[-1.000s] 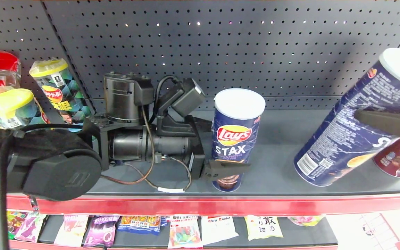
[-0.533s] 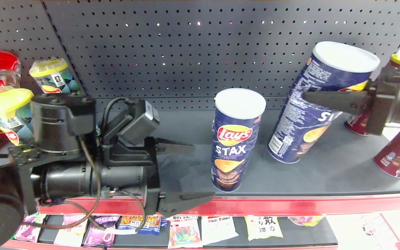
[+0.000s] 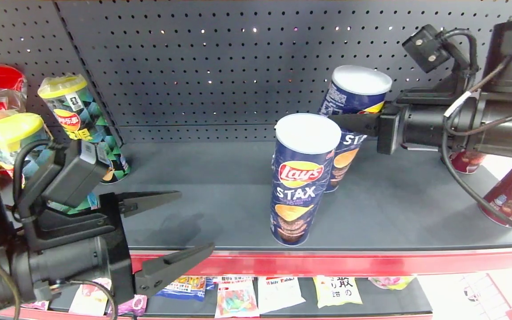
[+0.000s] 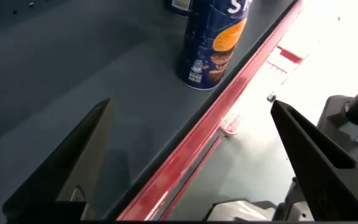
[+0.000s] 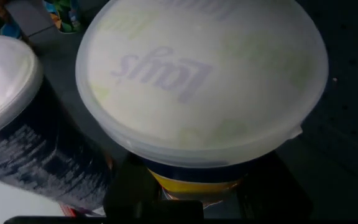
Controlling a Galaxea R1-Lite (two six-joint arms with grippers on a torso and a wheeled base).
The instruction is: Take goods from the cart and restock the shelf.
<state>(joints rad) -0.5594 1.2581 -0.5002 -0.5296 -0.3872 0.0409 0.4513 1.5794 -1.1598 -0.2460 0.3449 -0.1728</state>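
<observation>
Starting with the head view, the right pincer (image 3: 349,122) is clamped on a blue chip can (image 3: 359,89), held tilted over the grey shelf (image 3: 220,186). It is just behind a second blue can (image 3: 302,178), which stands upright near the red front edge (image 3: 327,262). The left pincer (image 3: 196,220) is spread wide and empty at the shelf's front left, well apart from both cans.

From the left wrist, the spread fingers (image 4: 73,162) frame the red front edge, with the upright can beyond them.

From the right wrist, the held can's white lid (image 5: 197,81) sits close, and the other can's lid is beside it.
</observation>
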